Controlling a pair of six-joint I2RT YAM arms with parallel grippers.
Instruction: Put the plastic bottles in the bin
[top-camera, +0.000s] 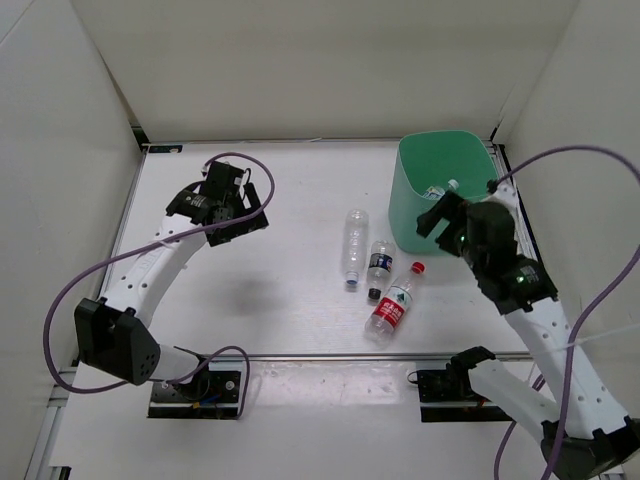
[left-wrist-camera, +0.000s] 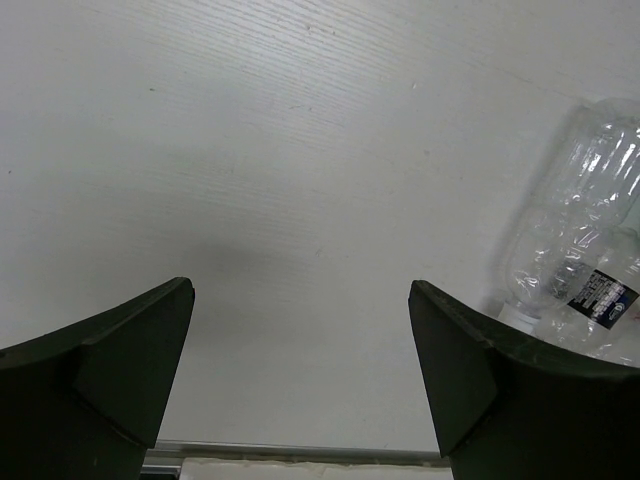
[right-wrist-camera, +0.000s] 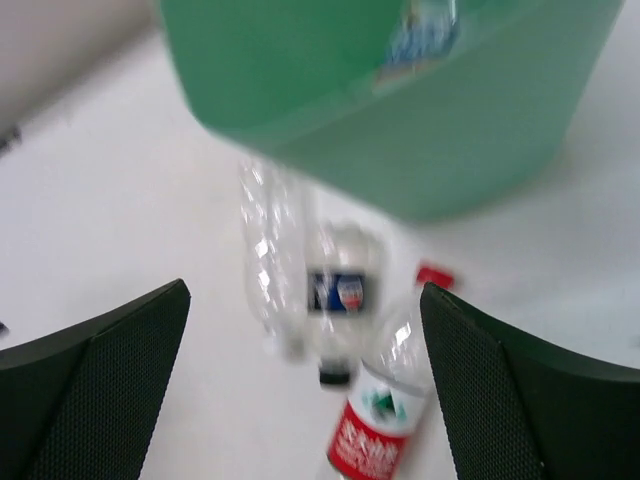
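The mint-green bin (top-camera: 415, 215) stands at the back right, with the blue-and-white-labelled bottle (top-camera: 437, 190) inside it. Three bottles lie on the table to its left front: the long unlabelled one (top-camera: 353, 247), the dark-labelled one (top-camera: 379, 265) and the red-labelled one (top-camera: 392, 308). My right gripper (top-camera: 437, 215) hangs open and empty at the bin's near wall. Its wrist view, blurred, shows the bin (right-wrist-camera: 480, 130), the unlabelled bottle (right-wrist-camera: 268, 250), the dark-labelled bottle (right-wrist-camera: 338, 290) and the red-labelled bottle (right-wrist-camera: 375, 430) between open fingers (right-wrist-camera: 305, 340). My left gripper (top-camera: 243, 213) is open and empty, far left of the bottles.
White walls enclose the table on three sides. In the left wrist view the open gripper (left-wrist-camera: 300, 340) is above bare table, with the unlabelled bottle (left-wrist-camera: 580, 200) and the dark label (left-wrist-camera: 603, 297) at the right edge. A metal rail (top-camera: 330, 355) runs along the near edge.
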